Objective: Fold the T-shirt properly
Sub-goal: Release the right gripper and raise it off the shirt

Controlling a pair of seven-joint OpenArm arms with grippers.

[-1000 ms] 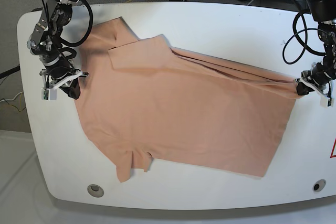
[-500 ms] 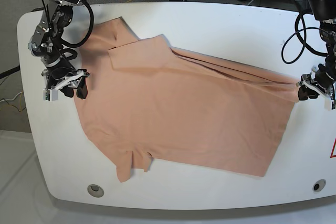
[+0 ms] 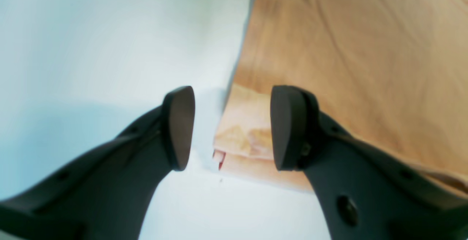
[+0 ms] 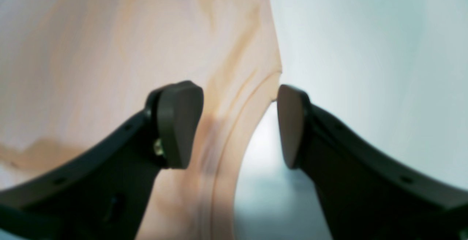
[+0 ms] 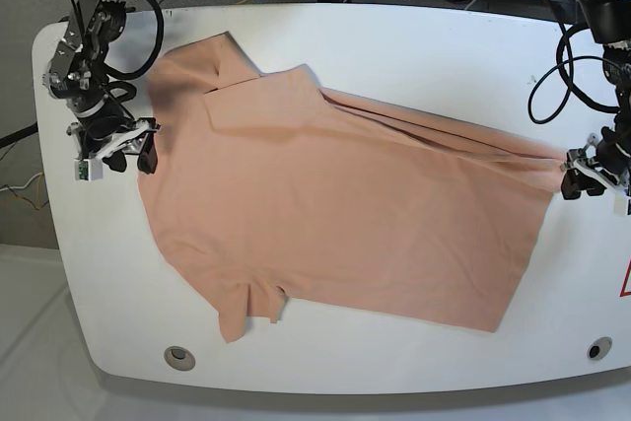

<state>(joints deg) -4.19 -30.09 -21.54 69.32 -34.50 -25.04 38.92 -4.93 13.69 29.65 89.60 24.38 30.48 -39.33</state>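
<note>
The salmon T-shirt (image 5: 345, 204) lies spread flat on the white table (image 5: 414, 46), one sleeve folded over at the far left and the other sleeve near the front edge. At the shirt's left edge my right gripper (image 5: 131, 153) stands open. In its wrist view the right gripper (image 4: 239, 126) straddles the curved seam of the T-shirt (image 4: 109, 50) without clamping it. My left gripper (image 5: 580, 182) is open at the shirt's right corner. The left wrist view shows the left gripper (image 3: 230, 126) open just above the layered corner of the T-shirt (image 3: 347, 50).
Black cables (image 5: 552, 66) hang off both arms at the table's back. Two round holes (image 5: 177, 356) sit near the front edge, left and right. A red marking (image 5: 625, 283) shows at the table's right edge.
Both grippers have opened and let go of the shirt's edges. The arm on the left has drawn slightly away, the one on the right slightly up. The shirt lies where it was.
</note>
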